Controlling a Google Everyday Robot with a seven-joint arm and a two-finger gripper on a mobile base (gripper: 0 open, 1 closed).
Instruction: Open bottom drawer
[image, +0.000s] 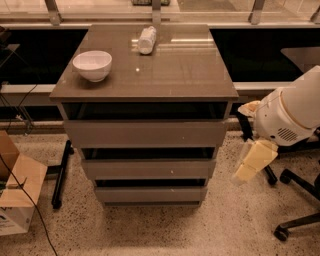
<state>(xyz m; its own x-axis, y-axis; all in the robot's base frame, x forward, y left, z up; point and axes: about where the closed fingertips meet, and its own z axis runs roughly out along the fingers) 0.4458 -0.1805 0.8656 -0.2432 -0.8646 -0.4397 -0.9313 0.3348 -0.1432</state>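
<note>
The bottom drawer is the lowest of three grey-taupe handle-less fronts in the cabinet, near the floor. It stands slightly out, like the two above it, with a dark gap over its top edge. My gripper hangs from the white arm at the right, its cream fingers pointing down and left. It is beside the cabinet's right side, at about the height of the bottom drawer, and touches nothing.
A white bowl and a lying white bottle rest on the cabinet top. A cardboard box sits on the floor at left. Chair legs with castors stand at right.
</note>
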